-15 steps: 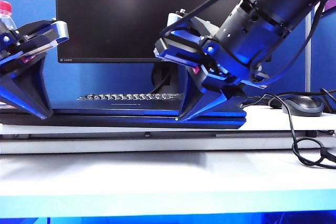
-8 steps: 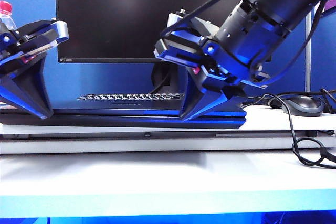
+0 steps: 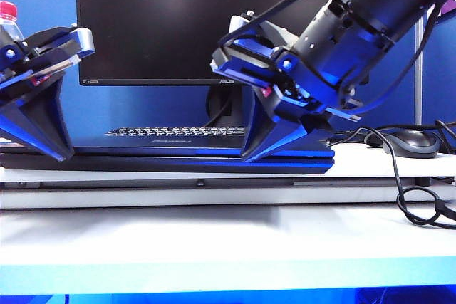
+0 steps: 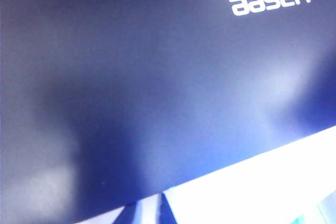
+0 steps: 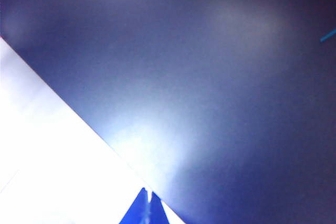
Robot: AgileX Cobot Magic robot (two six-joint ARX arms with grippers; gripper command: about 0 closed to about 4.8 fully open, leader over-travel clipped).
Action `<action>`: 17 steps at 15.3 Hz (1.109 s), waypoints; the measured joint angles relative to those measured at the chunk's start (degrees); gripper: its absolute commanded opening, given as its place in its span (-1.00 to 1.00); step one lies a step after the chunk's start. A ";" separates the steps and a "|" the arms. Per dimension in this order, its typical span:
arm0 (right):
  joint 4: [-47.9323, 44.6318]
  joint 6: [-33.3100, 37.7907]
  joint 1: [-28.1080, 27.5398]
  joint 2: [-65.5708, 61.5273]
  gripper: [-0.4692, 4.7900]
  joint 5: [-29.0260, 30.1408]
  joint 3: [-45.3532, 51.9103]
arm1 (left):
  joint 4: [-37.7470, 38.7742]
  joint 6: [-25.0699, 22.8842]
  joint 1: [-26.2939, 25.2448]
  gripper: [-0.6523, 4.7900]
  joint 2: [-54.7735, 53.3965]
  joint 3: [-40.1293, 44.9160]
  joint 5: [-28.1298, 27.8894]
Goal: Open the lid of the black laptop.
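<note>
You see the black laptop (image 3: 171, 158) lying flat and closed on the white table (image 3: 228, 236), its lid (image 4: 157, 93) still down. Your left tool (image 3: 60, 154) stands on the laptop's left end, its dark blue fingers (image 3: 35, 122) tapering down to the lid's front edge. Your right tool (image 3: 249, 154) stands toward the right end, its tip also touching down at the front edge of the lid. From each wrist view the lid fills nearly everything directly beneath the tool, with the white "Hasee" logo (image 4: 269, 0) on its blue-sheened back and the bright table just beyond its edge. In the left wrist view two finger points show, apart, at the lid's edge; in the right wrist view the fingertips (image 5: 143, 211) sit almost together there. Whether the left tool clamps the lid, you cannot tell; the right tool is shut on nothing. Behind both tools stands a large black monitor (image 3: 185, 23); a mouse (image 3: 411, 142) lies beside the right tool.
</note>
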State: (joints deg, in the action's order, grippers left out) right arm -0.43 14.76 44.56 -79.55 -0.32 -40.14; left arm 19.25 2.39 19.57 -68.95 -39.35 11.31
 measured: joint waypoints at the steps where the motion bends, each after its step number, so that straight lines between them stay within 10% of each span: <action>1: -0.02 0.00 -0.35 0.00 -0.84 0.33 0.00 | -0.24 0.00 0.02 -0.57 -0.02 0.11 -0.24; 17: -3.74 0.13 -2.75 0.15 -0.84 0.39 0.11 | -7.96 1.97 0.02 -0.57 -0.07 0.33 -3.67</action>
State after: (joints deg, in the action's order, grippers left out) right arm -4.16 14.90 41.80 -79.40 0.08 -40.03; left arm 11.29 4.36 19.59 -69.01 -39.03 7.64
